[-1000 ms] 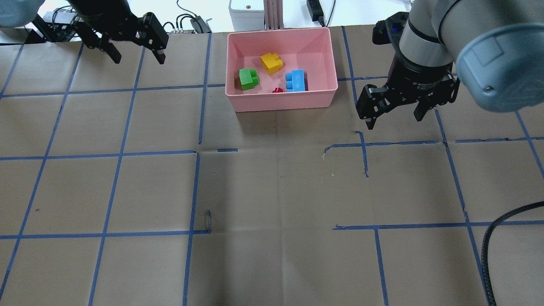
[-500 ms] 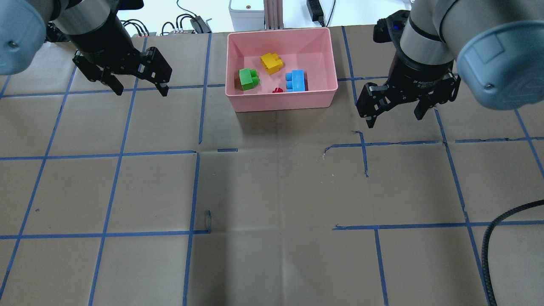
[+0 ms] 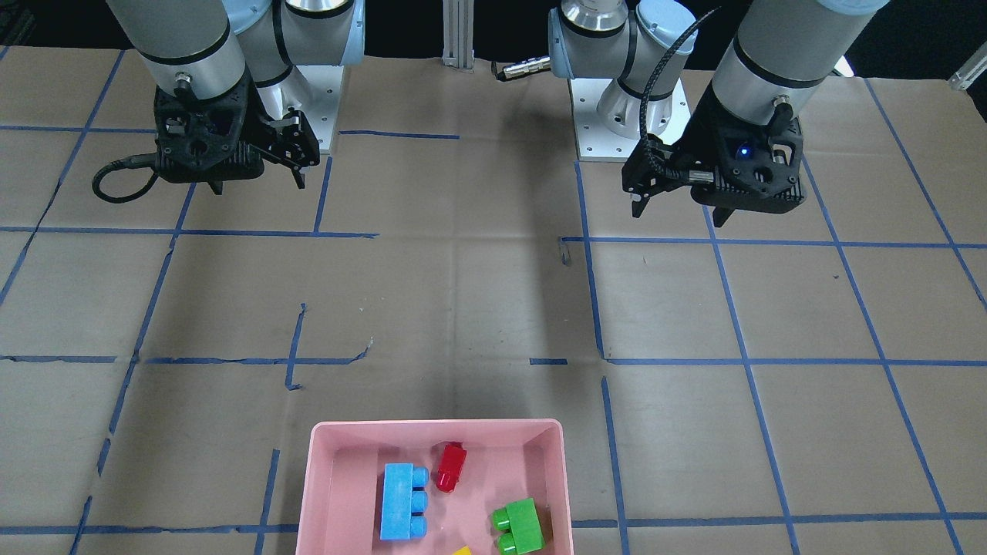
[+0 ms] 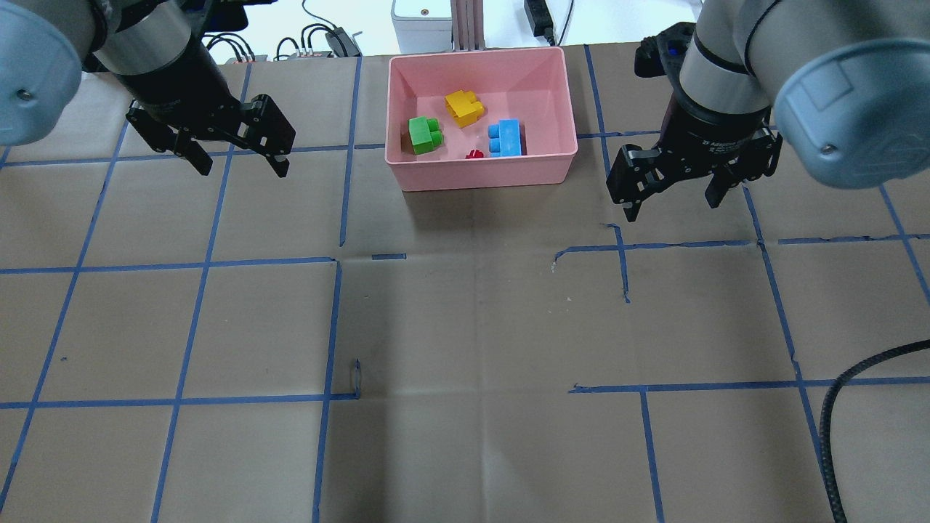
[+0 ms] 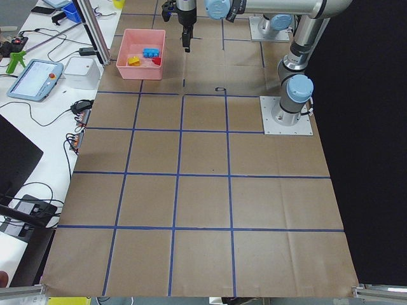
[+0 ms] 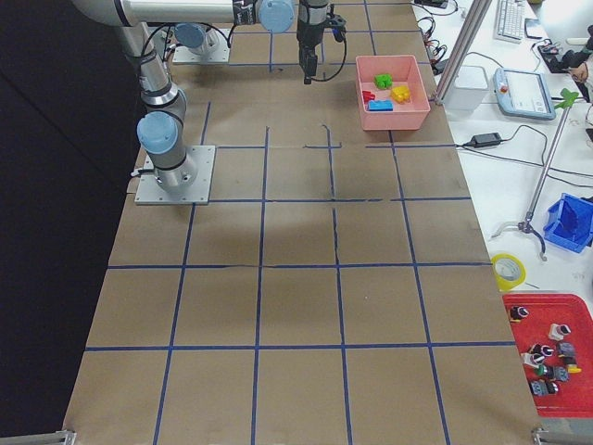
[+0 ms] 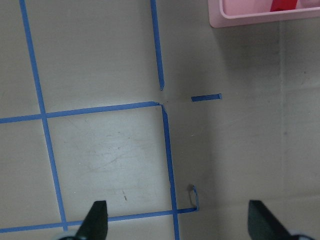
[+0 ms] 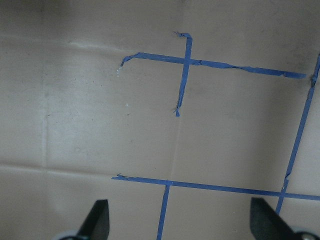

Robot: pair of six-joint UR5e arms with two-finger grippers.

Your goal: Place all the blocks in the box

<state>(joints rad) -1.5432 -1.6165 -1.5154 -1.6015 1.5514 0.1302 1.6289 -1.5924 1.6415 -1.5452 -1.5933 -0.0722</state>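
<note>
The pink box (image 4: 479, 176) stands at the table's far middle. In it lie the green block (image 4: 423, 135), the yellow block (image 4: 464, 107), the light-blue block (image 4: 506, 137) and the tiny red block (image 4: 475, 154). The front-facing view shows the box (image 3: 432, 425) with the blue (image 3: 401, 501), red (image 3: 449, 467), green (image 3: 520, 526) and yellow (image 3: 463, 550) blocks inside. My left gripper (image 4: 242, 167) is open and empty, left of the box above the paper. My right gripper (image 4: 672, 207) is open and empty, right of the box. The left wrist view shows a box corner (image 7: 250, 20).
Brown paper with a blue tape grid (image 4: 334, 327) covers the table. A white device (image 4: 421, 22) and cables lie beyond the far edge behind the box. A black cable (image 4: 857, 378) hangs at the near right.
My left gripper has come from the table's far edge toward the near side, still open. My right gripper has hardly moved. The blocks lie unchanged in the box.
</note>
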